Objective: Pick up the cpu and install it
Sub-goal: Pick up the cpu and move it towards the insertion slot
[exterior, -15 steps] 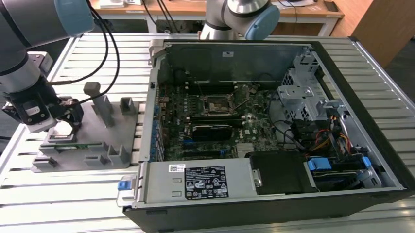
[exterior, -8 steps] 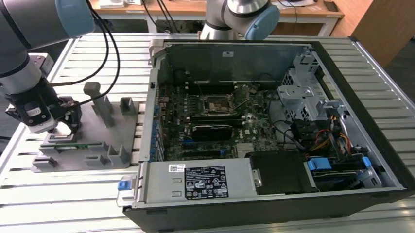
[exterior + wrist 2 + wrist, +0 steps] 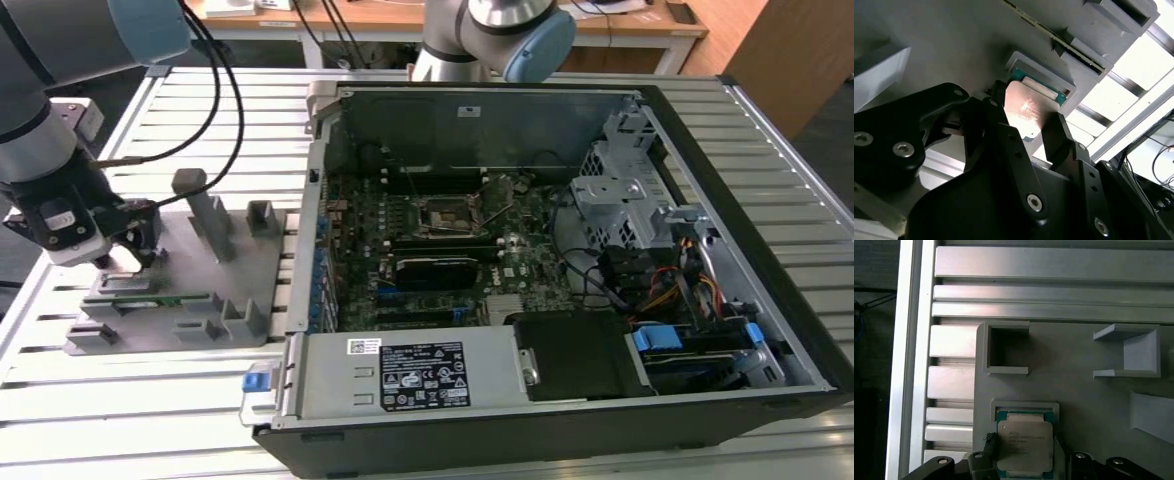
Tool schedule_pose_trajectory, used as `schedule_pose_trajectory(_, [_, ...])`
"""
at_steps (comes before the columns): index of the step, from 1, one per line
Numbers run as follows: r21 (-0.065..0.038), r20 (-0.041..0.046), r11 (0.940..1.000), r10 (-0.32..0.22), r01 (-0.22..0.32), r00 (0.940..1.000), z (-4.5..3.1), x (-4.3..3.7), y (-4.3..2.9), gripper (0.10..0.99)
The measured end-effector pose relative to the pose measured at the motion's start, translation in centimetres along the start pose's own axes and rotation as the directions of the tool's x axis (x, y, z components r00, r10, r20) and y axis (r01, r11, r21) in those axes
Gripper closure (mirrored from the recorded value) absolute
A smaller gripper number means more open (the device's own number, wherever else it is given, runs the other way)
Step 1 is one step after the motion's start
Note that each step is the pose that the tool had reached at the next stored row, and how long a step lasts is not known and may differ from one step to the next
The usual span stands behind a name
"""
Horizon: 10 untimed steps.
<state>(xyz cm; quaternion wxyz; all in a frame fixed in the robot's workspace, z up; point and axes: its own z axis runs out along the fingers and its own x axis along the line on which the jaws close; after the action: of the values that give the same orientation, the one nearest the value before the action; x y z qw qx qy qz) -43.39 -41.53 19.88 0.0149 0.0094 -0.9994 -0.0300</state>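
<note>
Risk of a skewed lift, judging from here: small flat square cpu with silvery metal top and thin green edge seated in a shallow framed pocket of the flat grey plastic fixture plate, so any tilt or off-centre pinch likely to catch a corner on the pocket wall, jamming or dropping the chip. Also a chance of slipping, with so thin an edge to hold.

Black two-fingered end effector down over that pocket, at the plate's end farthest from the open black computer case in the exterior view. Apparently clenched on the cpu: in both wrist views one black finger pressed against each of two opposite sides, no gap visible. Directly between the fingertips, the cpu lying flat, not yet raised off the plate. Plate itself on the slatted aluminium bench, beside the case.
</note>
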Motion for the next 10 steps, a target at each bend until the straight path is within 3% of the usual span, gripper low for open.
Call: schedule_pose_trajectory(10, [0.004, 0.0001, 1.0, 0.0, 0.0, 1.0, -4.19, 0.12, 0.26, 0.549])
